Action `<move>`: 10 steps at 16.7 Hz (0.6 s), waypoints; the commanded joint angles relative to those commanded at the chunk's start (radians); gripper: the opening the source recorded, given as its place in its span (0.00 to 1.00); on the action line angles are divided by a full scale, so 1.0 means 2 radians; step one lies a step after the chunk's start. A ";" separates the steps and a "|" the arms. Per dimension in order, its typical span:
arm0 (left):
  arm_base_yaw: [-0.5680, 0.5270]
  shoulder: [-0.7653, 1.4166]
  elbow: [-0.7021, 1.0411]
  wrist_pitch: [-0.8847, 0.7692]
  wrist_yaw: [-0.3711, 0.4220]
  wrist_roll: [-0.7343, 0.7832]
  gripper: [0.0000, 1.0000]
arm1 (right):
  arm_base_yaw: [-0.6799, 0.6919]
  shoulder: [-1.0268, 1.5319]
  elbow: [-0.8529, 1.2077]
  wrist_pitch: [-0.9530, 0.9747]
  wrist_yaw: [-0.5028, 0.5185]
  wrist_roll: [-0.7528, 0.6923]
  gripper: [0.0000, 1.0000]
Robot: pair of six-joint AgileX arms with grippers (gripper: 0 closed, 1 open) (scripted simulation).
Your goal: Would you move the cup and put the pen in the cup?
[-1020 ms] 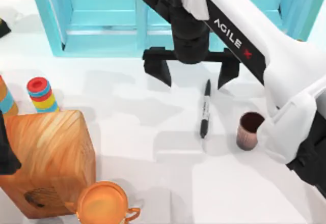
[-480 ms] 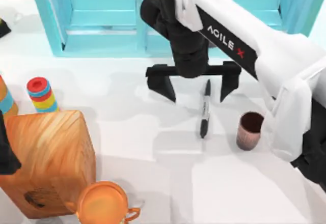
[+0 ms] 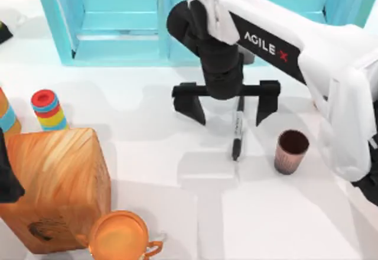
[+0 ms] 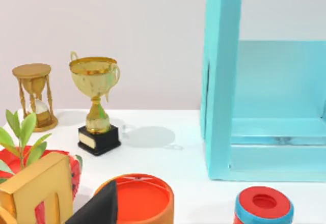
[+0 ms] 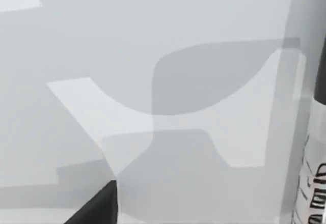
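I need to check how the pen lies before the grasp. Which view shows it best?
The top view: the pen lies flat on the table, most of its length visible between the right gripper's open fingers, left of the cup. The right wrist view catches a sliver of its labelled band.

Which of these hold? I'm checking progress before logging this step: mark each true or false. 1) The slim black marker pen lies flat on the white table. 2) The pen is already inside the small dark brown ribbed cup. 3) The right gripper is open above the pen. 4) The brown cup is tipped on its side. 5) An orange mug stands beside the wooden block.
1) The slim black marker pen lies flat on the white table: true.
2) False: the pen lies beside the small dark brown ribbed cup, apart from it.
3) The right gripper is open above the pen: true.
4) False: the cup stands upright.
5) The orange mug stands beside the wooden block: true.
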 joint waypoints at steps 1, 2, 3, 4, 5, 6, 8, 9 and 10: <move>0.000 0.000 0.000 0.000 0.000 0.000 1.00 | 0.000 -0.007 -0.020 0.014 0.000 -0.001 1.00; 0.000 0.000 0.000 0.000 0.000 0.000 1.00 | -0.001 -0.014 -0.040 0.027 0.000 -0.001 1.00; 0.000 0.000 0.000 0.000 0.000 0.000 1.00 | -0.001 -0.020 -0.060 0.040 0.000 -0.002 1.00; 0.000 0.000 0.000 0.000 0.000 0.000 1.00 | -0.002 -0.026 -0.078 0.052 0.000 -0.002 1.00; 0.000 0.000 0.000 0.000 0.000 0.000 1.00 | -0.002 -0.032 -0.095 0.063 0.000 -0.003 1.00; 0.000 0.000 0.000 0.000 0.000 0.000 1.00 | -0.003 -0.037 -0.110 0.074 0.000 -0.003 1.00; 0.000 0.000 0.000 0.000 0.000 0.000 1.00 | -0.003 -0.046 -0.137 0.091 0.000 -0.004 1.00; 0.000 0.000 0.000 0.000 0.000 0.000 1.00 | -0.004 -0.049 -0.147 0.098 0.000 -0.004 1.00; 0.000 0.000 0.000 0.000 0.000 0.000 1.00 | -0.004 -0.052 -0.155 0.104 0.000 -0.004 1.00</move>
